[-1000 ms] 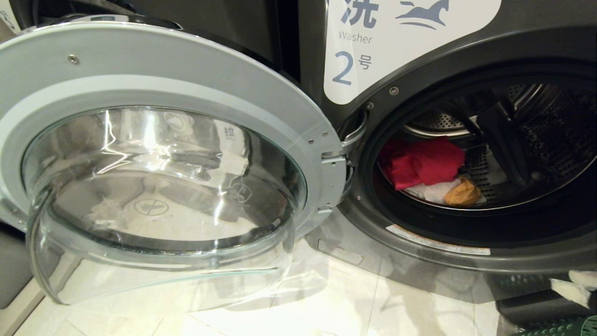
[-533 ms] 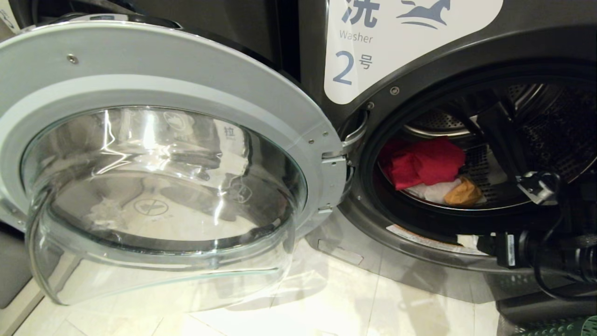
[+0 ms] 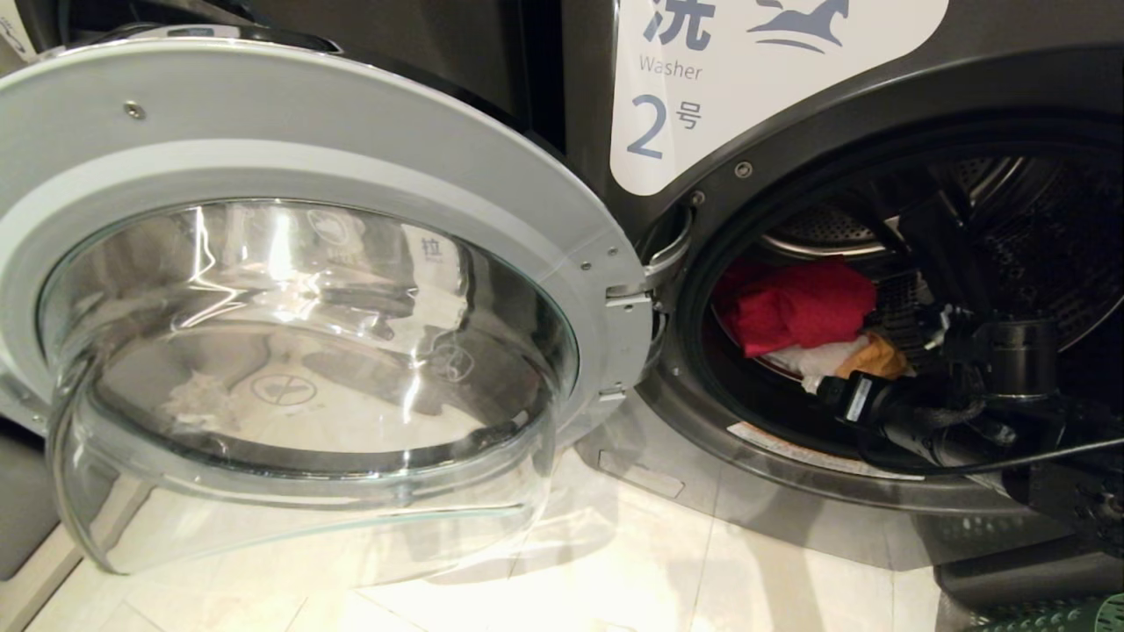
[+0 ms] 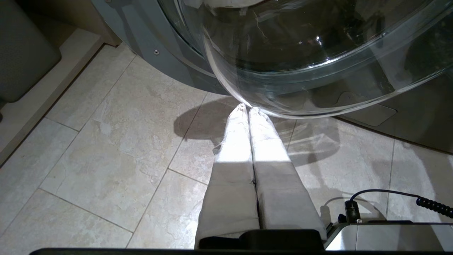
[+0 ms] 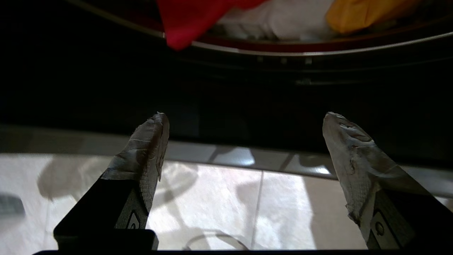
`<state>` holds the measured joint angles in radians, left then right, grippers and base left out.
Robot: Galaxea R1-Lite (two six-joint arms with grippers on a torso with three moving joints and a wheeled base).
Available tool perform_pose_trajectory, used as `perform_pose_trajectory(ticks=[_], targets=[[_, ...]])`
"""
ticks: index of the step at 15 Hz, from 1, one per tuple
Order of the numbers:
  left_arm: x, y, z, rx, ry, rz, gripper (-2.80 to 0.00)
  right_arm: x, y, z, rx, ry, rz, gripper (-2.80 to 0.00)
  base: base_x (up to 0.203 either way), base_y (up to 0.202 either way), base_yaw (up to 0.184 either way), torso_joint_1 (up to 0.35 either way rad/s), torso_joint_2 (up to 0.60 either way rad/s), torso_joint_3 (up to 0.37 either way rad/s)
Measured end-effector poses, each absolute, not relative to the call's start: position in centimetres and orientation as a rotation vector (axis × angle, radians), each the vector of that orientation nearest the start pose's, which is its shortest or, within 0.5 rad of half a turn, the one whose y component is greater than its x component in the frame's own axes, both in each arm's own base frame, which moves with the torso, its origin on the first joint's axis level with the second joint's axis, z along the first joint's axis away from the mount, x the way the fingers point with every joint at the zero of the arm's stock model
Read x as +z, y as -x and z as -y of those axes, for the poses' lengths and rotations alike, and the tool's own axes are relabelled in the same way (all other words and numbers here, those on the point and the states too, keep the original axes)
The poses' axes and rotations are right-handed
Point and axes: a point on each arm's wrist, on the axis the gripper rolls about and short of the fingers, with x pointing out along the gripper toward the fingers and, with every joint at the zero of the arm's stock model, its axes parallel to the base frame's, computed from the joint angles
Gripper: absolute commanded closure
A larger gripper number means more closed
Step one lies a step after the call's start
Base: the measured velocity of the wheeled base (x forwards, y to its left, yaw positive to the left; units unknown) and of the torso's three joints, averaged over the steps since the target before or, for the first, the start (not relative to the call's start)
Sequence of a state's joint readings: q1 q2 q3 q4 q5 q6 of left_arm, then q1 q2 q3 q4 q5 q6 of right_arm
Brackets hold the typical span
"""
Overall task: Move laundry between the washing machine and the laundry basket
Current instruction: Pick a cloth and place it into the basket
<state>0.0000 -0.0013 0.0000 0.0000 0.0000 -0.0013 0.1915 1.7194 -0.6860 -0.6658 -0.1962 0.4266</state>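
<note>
Laundry [image 3: 803, 312] heaped in washing machine [image 3: 878, 105] drum

You see a dark grey washing machine [image 3: 878, 114] with a white label [image 3: 755, 96] printed in slate blue, and a pale grey door [image 3: 290, 175] ringing clear glass. Inside its perforated silver drum lies laundry [image 3: 803, 307]: a bright red piece, a white one, an orange-yellow one. The floor [image 3: 615, 570] is mottled cream tile; a green basket [image 3: 1054, 614] corner shows.
</note>
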Motion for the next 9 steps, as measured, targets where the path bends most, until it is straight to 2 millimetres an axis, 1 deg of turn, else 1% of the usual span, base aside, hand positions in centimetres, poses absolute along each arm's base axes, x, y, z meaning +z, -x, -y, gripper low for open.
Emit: perform_pose_trajectory(ticks=[4, 7, 9], targets=[[7.5, 2.3, 0.0, 0.000, 0.001, 0.001, 0.00, 15.3, -32.7, -5.9, -0.156, -0.527, -0.339, -2.80, 0.000, 0.000, 0.000, 0.000, 0.00, 0.000], [7.5, 2.3, 0.0, 0.000, 0.001, 0.001, 0.00, 14.9, -34.5, -6.3, -0.213, -0.620, -0.381, -2.80, 0.000, 0.000, 0.000, 0.000, 0.00, 0.000], [7.5, 2.3, 0.0, 0.000, 0.001, 0.001, 0.00, 15.1, -36.1, -6.6, -0.237, -0.658, -0.376, -2.80, 0.000, 0.000, 0.000, 0.000, 0.00, 0.000]])
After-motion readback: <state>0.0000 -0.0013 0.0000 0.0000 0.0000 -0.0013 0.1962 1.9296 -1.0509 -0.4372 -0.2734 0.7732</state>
